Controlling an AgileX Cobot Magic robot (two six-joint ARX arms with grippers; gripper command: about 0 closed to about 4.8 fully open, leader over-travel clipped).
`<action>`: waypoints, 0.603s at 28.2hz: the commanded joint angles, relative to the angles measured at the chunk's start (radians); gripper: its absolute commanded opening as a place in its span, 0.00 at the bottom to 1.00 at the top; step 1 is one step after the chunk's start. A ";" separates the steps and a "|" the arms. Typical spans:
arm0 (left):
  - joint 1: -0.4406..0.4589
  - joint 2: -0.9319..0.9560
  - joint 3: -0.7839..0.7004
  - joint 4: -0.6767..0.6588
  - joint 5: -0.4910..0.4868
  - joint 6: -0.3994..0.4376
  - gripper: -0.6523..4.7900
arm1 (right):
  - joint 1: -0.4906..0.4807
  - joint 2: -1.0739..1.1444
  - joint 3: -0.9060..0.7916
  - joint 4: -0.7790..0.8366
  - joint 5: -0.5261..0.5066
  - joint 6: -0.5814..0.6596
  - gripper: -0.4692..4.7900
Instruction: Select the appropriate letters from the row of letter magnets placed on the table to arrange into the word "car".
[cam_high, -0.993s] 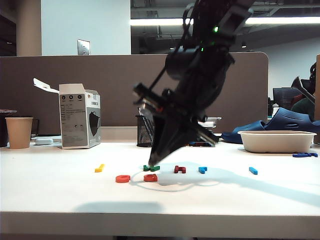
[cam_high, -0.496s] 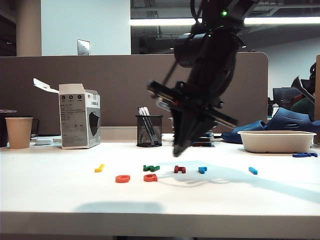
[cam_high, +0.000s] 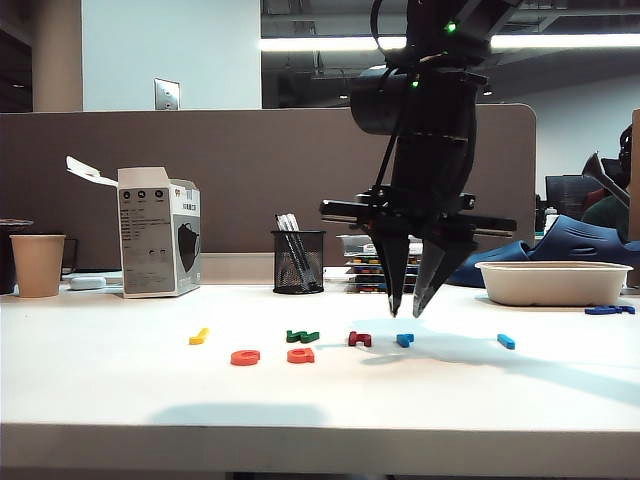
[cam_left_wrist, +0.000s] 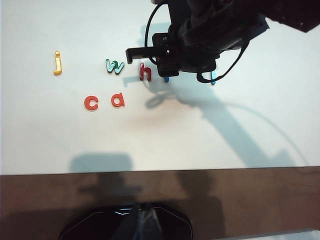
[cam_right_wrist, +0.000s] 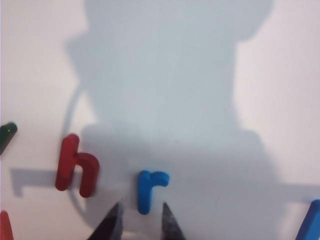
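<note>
Since a second ago the right claw has swung away from the orange-red a toward the right of the exterior view, and it now hangs point-down just above the light-blue r, its two fingers spread apart with nothing between them. From the right wrist camera the fingertips flank the foot of the r, with the dark-red h just beside it. On the white tabletop the orange-red c and the a lie side by side, nearer the front edge than the row. Behind them, the yellow j, green w, h and r stay in line, with a straight blue letter farther right. In the left wrist view the c and a read upright below the j and w. The left claw's tips show at the bottom edge of that view; it is closed.
</note>
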 joint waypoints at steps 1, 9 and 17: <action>0.000 -0.002 0.002 -0.007 -0.007 0.004 0.11 | 0.004 0.019 0.005 0.010 0.007 0.022 0.27; 0.000 -0.002 0.002 -0.007 -0.007 0.004 0.11 | 0.008 0.070 0.005 -0.007 0.002 0.025 0.27; 0.000 -0.002 0.002 -0.007 -0.007 0.004 0.11 | 0.008 0.070 0.005 -0.016 0.024 0.024 0.07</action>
